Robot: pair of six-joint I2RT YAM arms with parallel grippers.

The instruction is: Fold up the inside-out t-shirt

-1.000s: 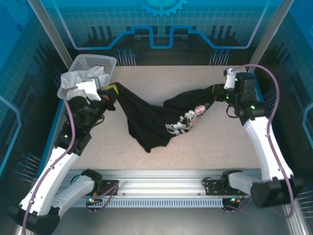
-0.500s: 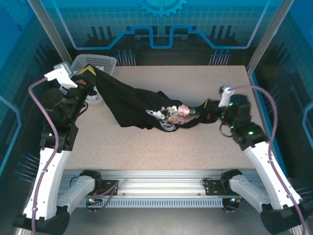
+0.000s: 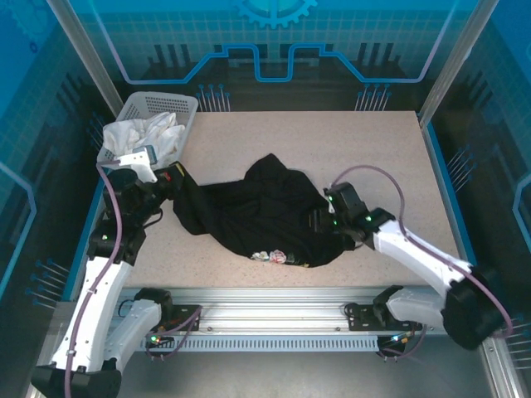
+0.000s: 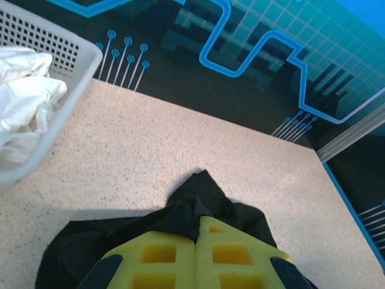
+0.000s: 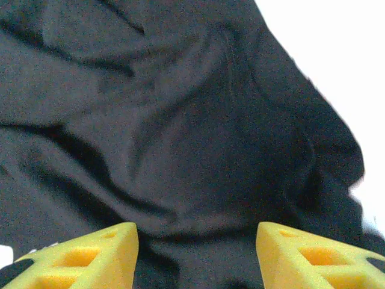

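Top external view shows the t-shirt (image 3: 249, 211) lying in a crumpled black heap on the table (image 3: 365, 141), between the two grippers, with a bit of its print (image 3: 274, 255) peeking out at the near edge. The left gripper (image 4: 195, 256) is clamped on one edge of the cloth, which bunches out just ahead of it. The right gripper (image 5: 195, 235) stands with its jaws apart and nothing between them, wrinkled cloth spread just ahead of and beneath it. The step in hand looks like a regrasp to spread the shirt flat. To do it well, the right gripper should take a single outer edge, a hem or sleeve, not a mid-heap fold. It should then draw away from the left gripper until the wrinkles ease, staying clear of the basket (image 3: 141, 108) to the left gripper's left.
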